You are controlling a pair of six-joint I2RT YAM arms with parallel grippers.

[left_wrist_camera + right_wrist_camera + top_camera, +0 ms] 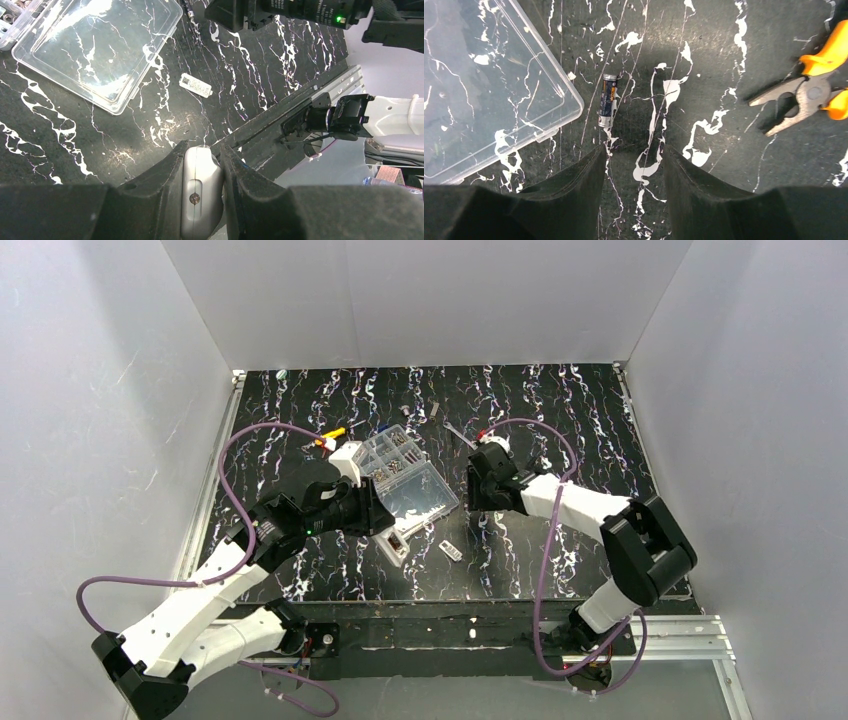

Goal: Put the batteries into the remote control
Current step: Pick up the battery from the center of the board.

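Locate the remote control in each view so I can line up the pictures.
Top external: remote control slightly left of centre, lower half.
Left wrist: bottom centre, shut in the left gripper.
Right wrist: not in view.
Shared landmark: clear box lid.

On the table a battery lies just beside the box lid, pliers well apart on its other side.

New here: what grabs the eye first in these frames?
The left pincer is shut on the white remote control near the front edge of the table. The open right pincer hangs over a lone battery lying beside the clear box, with orange-handled pliers off to its other side.
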